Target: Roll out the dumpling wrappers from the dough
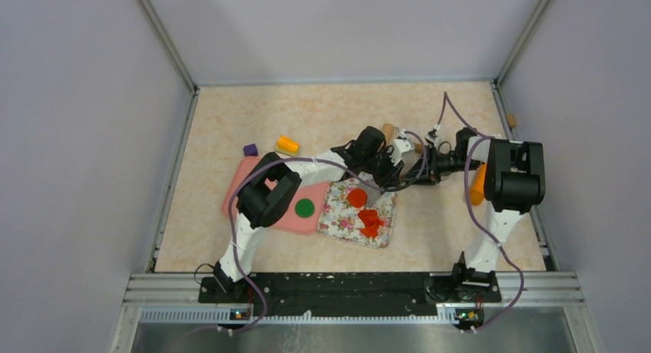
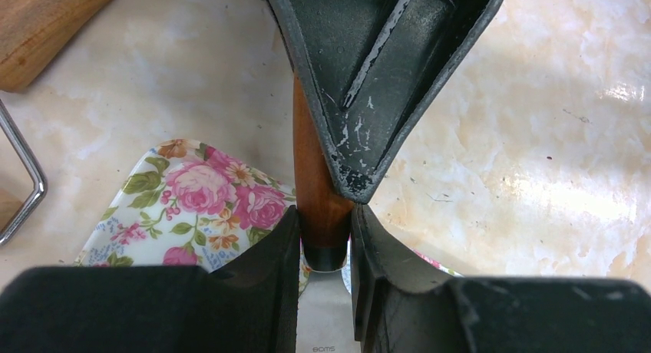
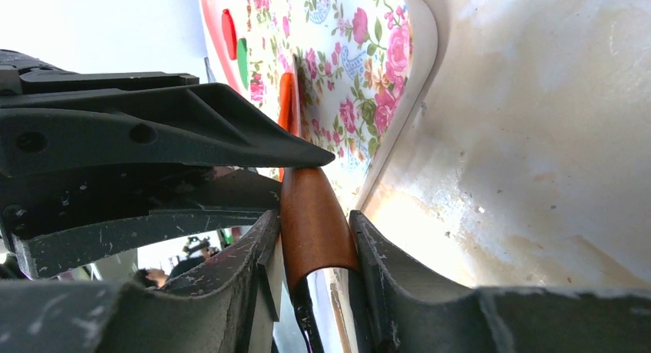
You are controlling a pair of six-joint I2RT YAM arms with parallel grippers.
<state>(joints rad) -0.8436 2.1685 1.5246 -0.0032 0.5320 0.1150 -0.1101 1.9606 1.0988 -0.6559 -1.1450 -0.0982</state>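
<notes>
From above, the left gripper [image 1: 395,167] and the right gripper [image 1: 418,171] meet tip to tip low over the beige marbled table [image 1: 322,115], just past the far edge of a floral-patterned rectangular tray [image 1: 338,215]. On that tray lies a flat round orange-red clay dumpling wrapper [image 1: 356,197]. Just beside it, on the near side, is the ragged orange-red clay dough [image 1: 371,222]. A flat green clay disc [image 1: 305,208] sits on the pink board [image 1: 315,192] next to the tray. In the left wrist view, the left gripper's jaws are pressed against the slim brown wooden handle of a knife, and one finger of the right gripper lies over the handle farther along it. A corner of the tray shows to the left. In the right wrist view, the right gripper's jaws pinch the same handle from both sides at the edge of the tray. One finger of the left gripper crosses in from the left.
</notes>
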